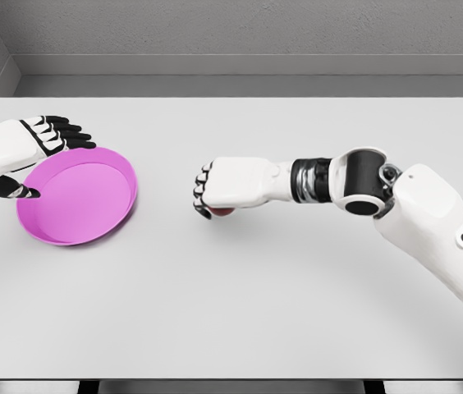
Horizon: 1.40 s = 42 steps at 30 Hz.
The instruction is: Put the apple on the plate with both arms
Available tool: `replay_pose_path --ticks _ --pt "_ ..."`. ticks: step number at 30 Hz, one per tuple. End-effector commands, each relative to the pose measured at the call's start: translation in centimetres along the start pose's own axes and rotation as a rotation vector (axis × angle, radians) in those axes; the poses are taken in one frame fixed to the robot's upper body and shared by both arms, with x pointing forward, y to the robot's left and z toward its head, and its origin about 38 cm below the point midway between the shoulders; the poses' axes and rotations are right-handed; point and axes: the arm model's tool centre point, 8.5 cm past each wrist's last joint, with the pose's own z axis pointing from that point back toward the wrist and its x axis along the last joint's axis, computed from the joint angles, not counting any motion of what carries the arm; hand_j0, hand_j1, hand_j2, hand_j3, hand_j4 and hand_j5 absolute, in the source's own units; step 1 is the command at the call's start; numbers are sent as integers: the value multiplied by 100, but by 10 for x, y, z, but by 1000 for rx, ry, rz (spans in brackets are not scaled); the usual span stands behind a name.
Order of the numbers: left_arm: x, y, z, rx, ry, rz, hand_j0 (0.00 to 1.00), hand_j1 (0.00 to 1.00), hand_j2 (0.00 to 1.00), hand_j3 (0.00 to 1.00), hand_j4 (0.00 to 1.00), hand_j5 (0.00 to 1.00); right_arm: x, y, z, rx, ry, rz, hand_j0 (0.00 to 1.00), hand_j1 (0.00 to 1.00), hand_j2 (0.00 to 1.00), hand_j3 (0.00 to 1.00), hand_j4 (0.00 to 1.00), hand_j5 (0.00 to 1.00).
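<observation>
A pink plate [92,215] is tilted at the table's left, its left rim raised. My left hand [33,156] is open at that rim, fingers over the top edge and thumb [20,191] at the plate's left side. Near the table's middle, my right hand [207,190] is curled around a small red apple [223,212]. Only a sliver of the apple shows beneath the palm. The apple is well right of the plate, with a wide gap between them.
The white table [240,312] stretches wide in front and behind. Its front edge runs along the bottom of the view. A grey wall stands beyond the far edge. My right forearm and elbow [363,185] reach in from the right.
</observation>
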Motion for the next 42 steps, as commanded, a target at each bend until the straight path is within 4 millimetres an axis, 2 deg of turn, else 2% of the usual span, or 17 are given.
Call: replay_pose_path --ticks 1,7,10,15,18,22,24,25,26,28,32,40,42 --pt "0 1 0 4 0 5 100 100 100 100 100 100 0 5 -10 8 -6 -22 42 42 42 42 42 42" --pt "0 1 0 4 0 3 100 100 100 100 100 100 -8 -4 -20 5 -1 -22 42 42 42 42 42 42" --pt "0 2 0 6 -1 3 100 100 100 100 100 100 -12 0 -31 29 -5 -36 42 42 42 42 42 42" --pt "0 1 0 5 -1 4 100 100 100 100 100 100 -15 5 -37 45 -1 -51 42 42 42 42 42 42" --pt "0 1 0 4 0 3 100 100 100 100 100 100 -14 16 -44 74 -3 -62 43 43 43 43 43 43" --pt "0 2 0 6 -1 3 100 100 100 100 100 100 -15 17 -44 79 -3 -64 44 44 44 44 44 44" --pt "0 2 0 6 -1 3 100 100 100 100 100 100 -15 17 -44 80 -3 -64 50 50 50 50 50 50" --pt "0 2 0 5 0 2 100 100 100 100 100 100 -14 18 -45 81 -4 -66 57 57 57 57 57 57" --pt "0 2 0 6 -1 3 100 100 100 100 100 100 -14 17 -44 82 -4 -67 71 71 71 71 71 71" --pt "0 2 0 6 -1 3 100 100 100 100 100 100 -15 17 -44 82 -2 -67 91 91 91 91 91 91" --pt "0 2 0 6 -1 3 100 100 100 100 100 100 -16 16 -43 80 1 -67 99 99 99 99 99 99" --pt "0 1 -1 5 0 0 100 100 100 100 100 100 -15 11 -43 62 -6 -67 100 100 100 100 100 100" --pt "0 0 -2 5 -3 2 100 100 100 100 100 100 -9 -1 -41 35 -18 -37 100 100 100 100 100 100"
